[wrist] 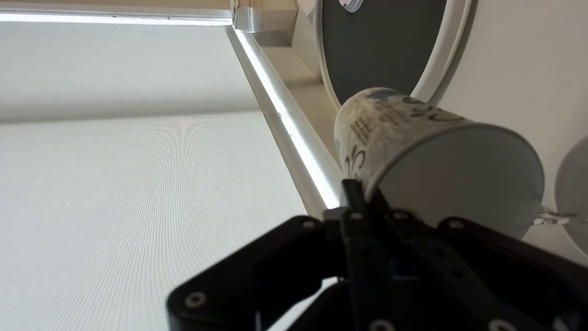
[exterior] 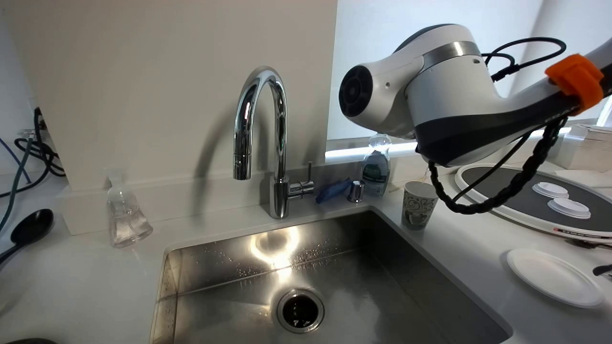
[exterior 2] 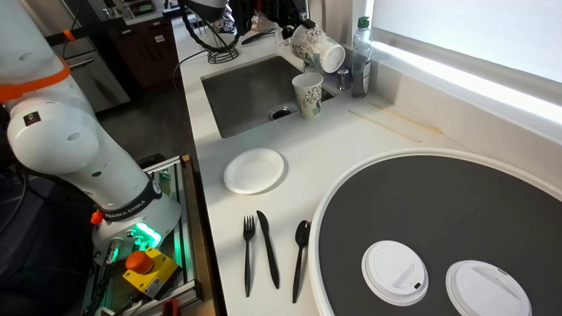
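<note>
A black two-finger gripper (wrist: pixel 366 196) holds a tilted patterned paper cup (exterior 2: pixel 315 49) above an upright patterned paper cup (exterior 2: pixel 309 97).
The fingers are clamped on the tilted cup's wall at its rim; a thin clear stream (wrist: pixel 552 218) links it with the upright cup. Just beside the upright cup is a rectangular stainless-steel sink (exterior 2: pixel 246 98); near that cup stands a clear green-capped bottle (exterior 2: pixel 361 59).
</note>
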Robot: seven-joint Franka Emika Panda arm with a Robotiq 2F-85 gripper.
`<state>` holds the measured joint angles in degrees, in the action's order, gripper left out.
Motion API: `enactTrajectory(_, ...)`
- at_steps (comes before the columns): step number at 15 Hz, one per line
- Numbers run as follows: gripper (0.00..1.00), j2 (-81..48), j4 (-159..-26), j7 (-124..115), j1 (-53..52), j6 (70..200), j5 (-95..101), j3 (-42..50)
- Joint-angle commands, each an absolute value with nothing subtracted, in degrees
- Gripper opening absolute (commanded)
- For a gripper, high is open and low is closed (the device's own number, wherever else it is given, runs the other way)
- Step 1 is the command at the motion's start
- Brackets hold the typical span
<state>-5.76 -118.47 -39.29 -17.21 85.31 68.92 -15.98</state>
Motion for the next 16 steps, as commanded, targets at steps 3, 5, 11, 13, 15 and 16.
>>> enactTrajectory(3, 0.01, -6.46, -118.0, -38.42, -17.57, 83.21, 70.55, -16.18)
enactTrajectory(5, 0.01, -6.45, -118.02, -38.4, -17.57, 83.19, 70.7, -16.18)
enactTrajectory(11, 0.01, -6.47, -118.07, -38.31, -17.63, 83.15, 71.05, -16.24)
enactTrajectory(13, 0.01, -6.46, -118.09, -38.2, -17.65, 83.12, 71.19, -16.26)
enactTrajectory(15, 0.01, -6.43, -118.13, -38.07, -17.68, 83.05, 71.39, -16.28)
enactTrajectory(16, 0.01, -6.43, -118.19, -38.03, -17.72, 83.0, 71.57, -16.31)
